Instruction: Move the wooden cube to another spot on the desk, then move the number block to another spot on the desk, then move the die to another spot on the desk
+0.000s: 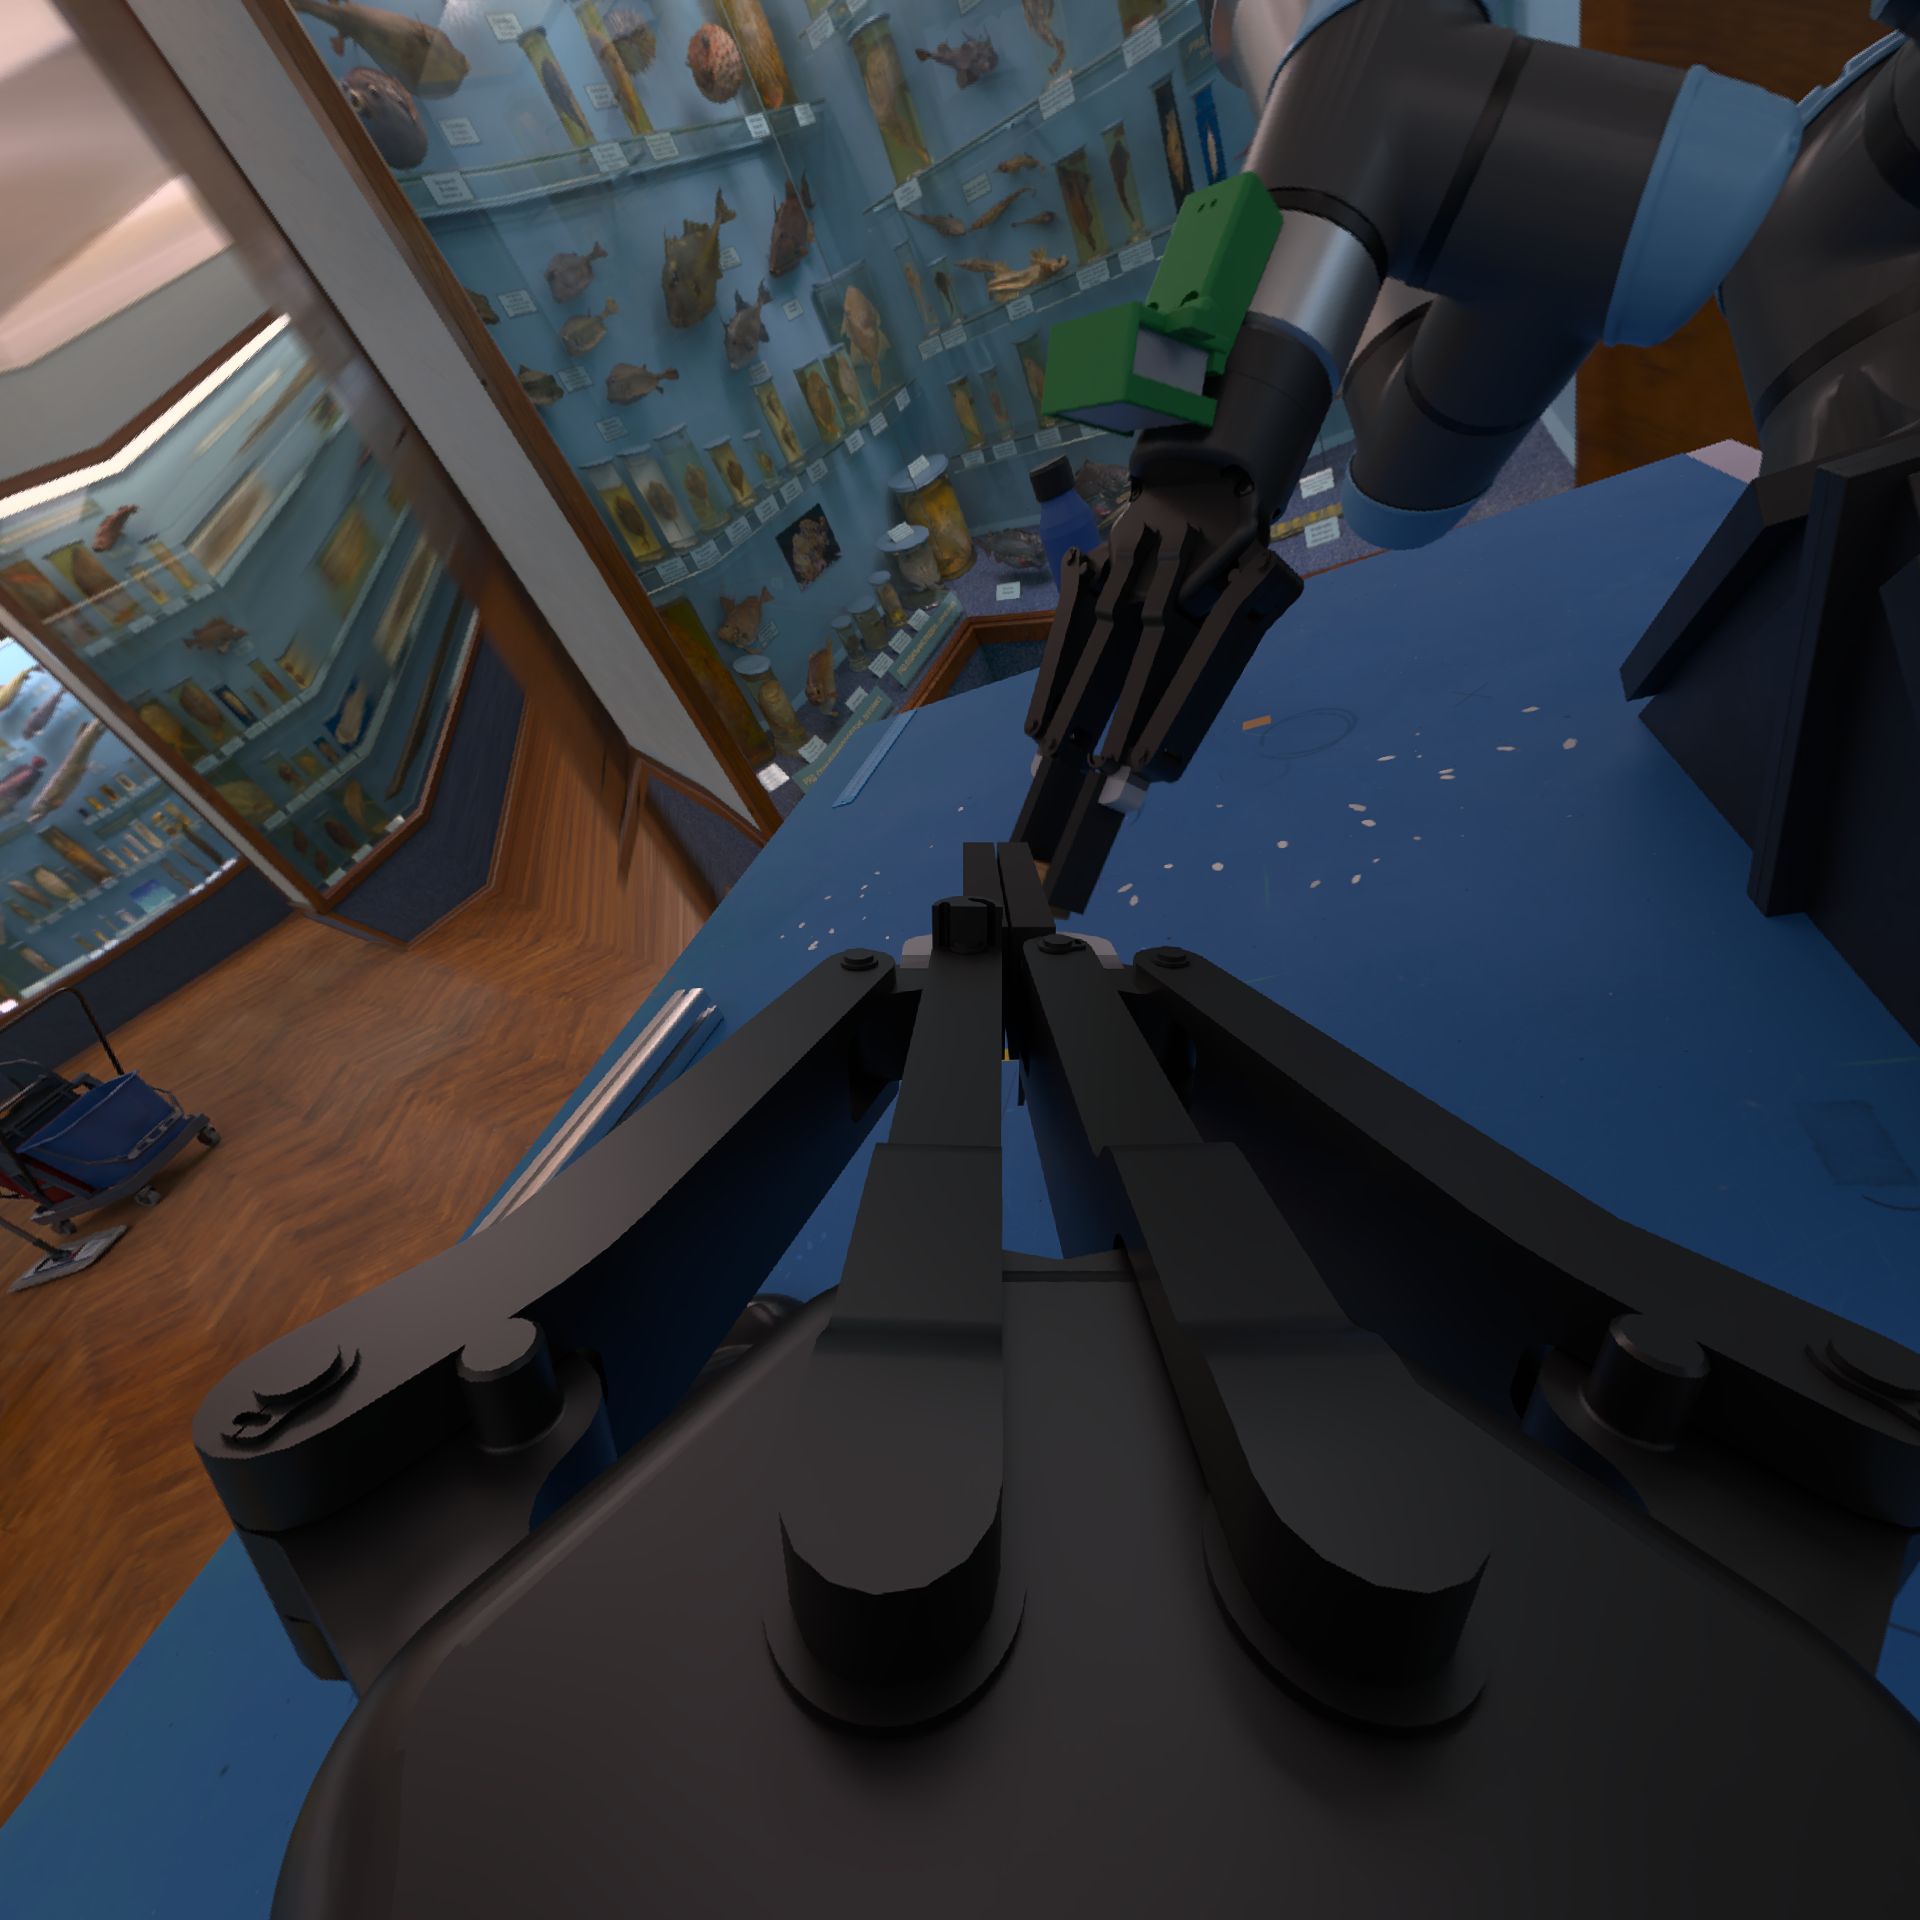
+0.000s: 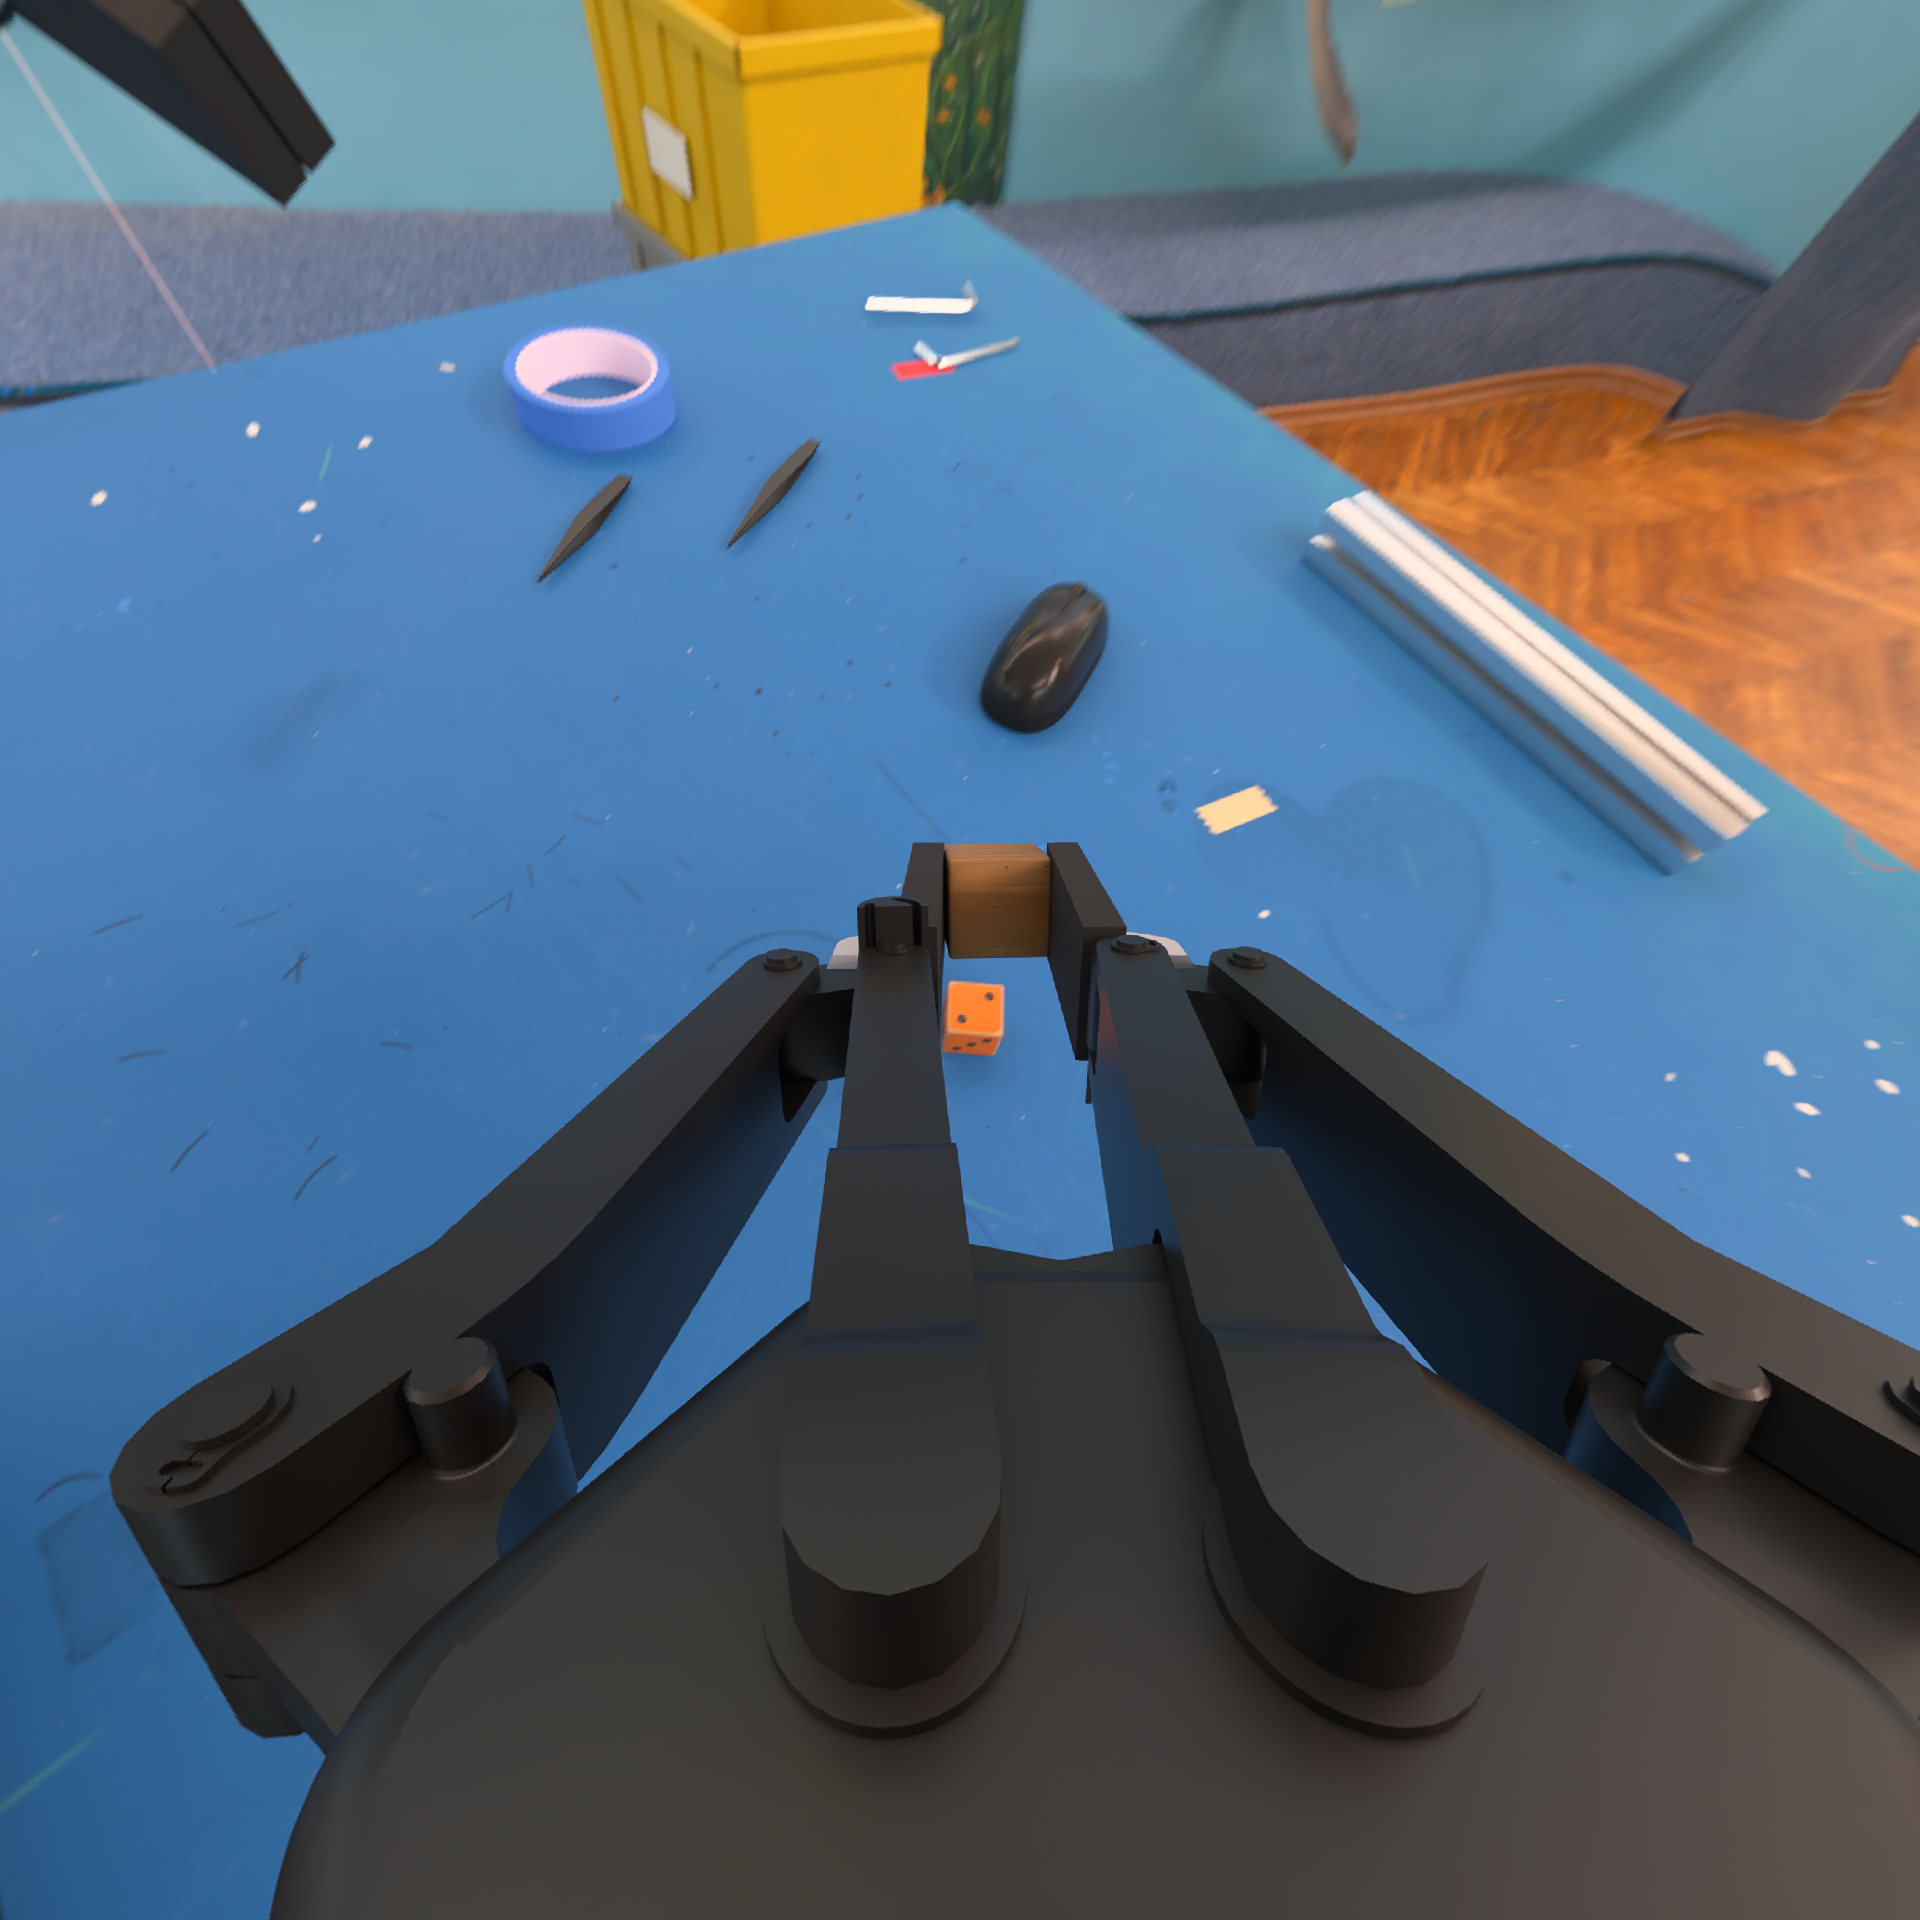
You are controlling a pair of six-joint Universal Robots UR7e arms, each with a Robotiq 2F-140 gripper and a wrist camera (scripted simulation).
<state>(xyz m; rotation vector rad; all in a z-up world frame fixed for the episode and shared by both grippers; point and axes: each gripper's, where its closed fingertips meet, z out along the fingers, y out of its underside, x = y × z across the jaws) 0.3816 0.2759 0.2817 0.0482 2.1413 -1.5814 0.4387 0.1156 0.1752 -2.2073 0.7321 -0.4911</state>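
- One blue, scuffed worktop (image 2: 416, 727) carries everything.
- One yellow plastic bin (image 2: 769, 114) stands beyond its far edge.
- Two black two-finger grippers: the right gripper (image 2: 997, 894) is clamped on the wooden cube; the left gripper (image 1: 995, 883) has its fingers pressed together with nothing between them.
- One silver metal rail (image 2: 1527, 675) lies along the right edge.
- One roll of blue tape (image 2: 590, 387).
- One black computer mouse (image 2: 1042, 657).
- Two dark pointed slivers (image 2: 584, 528), side by side.
- One brown wooden cube (image 2: 995, 899), pinched between the right fingertips.
- One orange die with black pips (image 2: 974, 1018) on the worktop, just beside the cube, nearer the camera.
- One tan scrap of tape (image 2: 1234, 809).
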